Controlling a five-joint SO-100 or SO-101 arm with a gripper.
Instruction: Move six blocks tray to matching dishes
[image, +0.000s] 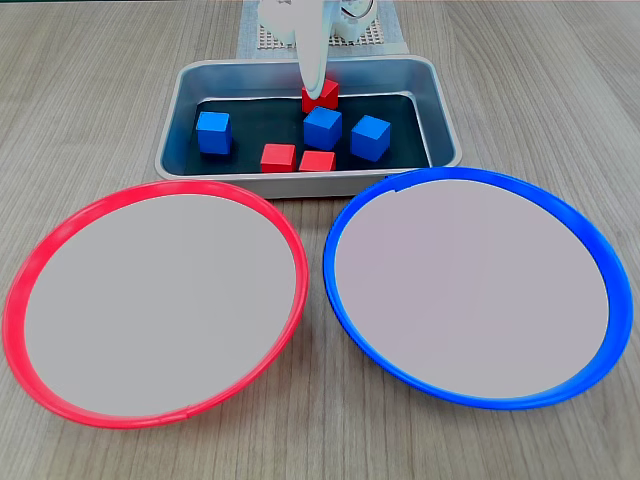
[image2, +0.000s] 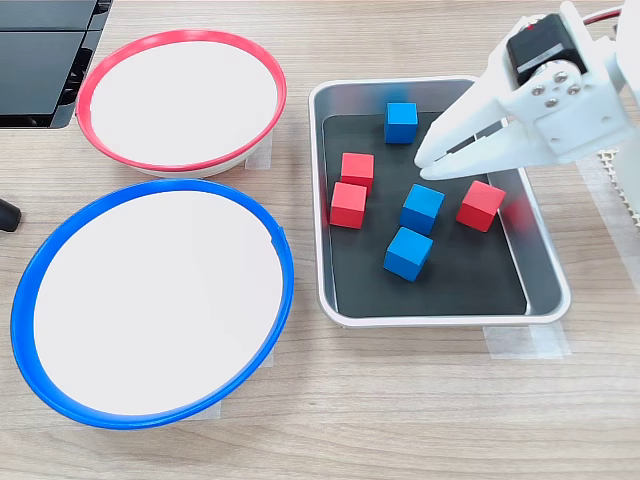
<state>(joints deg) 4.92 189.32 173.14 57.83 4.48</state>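
The silver tray (image: 300, 184) (image2: 318, 200) holds all six blocks. Three are red (image: 320, 96) (image: 278, 157) (image: 317, 161) and three are blue (image: 213, 132) (image: 322, 127) (image: 370, 137). My white gripper (image: 312, 88) (image2: 424, 166) reaches down into the tray with its fingers pressed together and nothing between them. In a fixed view its tip hovers beside the rear red block (image2: 481, 205), just above the middle blue block (image2: 422, 208). The red-rimmed dish (image: 40, 250) (image2: 180, 35) and the blue-rimmed dish (image: 335, 240) (image2: 150, 188) lie bare beside the tray.
The arm's base sits on a white mesh mat (image: 262, 38) behind the tray. A black device (image2: 40, 60) lies at one table corner, and a small dark object (image2: 8, 213) pokes in at the edge. Tape (image2: 525, 342) holds the tray to the wooden table.
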